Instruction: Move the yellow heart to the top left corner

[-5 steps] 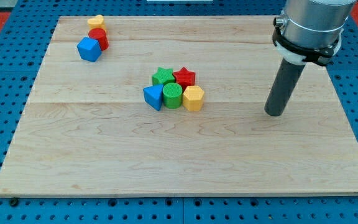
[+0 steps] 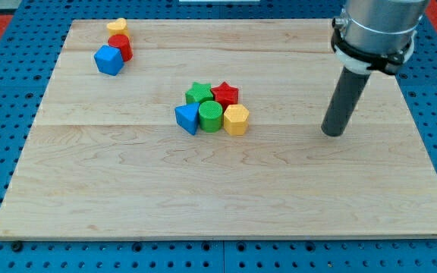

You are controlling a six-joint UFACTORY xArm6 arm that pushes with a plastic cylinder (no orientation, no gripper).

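Note:
The yellow heart [image 2: 117,26] lies near the top left corner of the wooden board [image 2: 218,189], touching a red cylinder [image 2: 121,46] just below it. A blue cube [image 2: 108,60] sits against the red cylinder's lower left. My tip [image 2: 331,132] rests on the board at the view's right, far from the yellow heart and well right of the central cluster. The dark rod rises from it to the grey arm at the top right.
A cluster sits at the board's centre: green star [image 2: 198,93], red star [image 2: 224,95], blue triangle [image 2: 187,118], green cylinder [image 2: 210,117] and yellow hexagon [image 2: 236,119]. Blue pegboard surrounds the board.
My tip and rod have shifted slightly up and left in the view. No block has moved.

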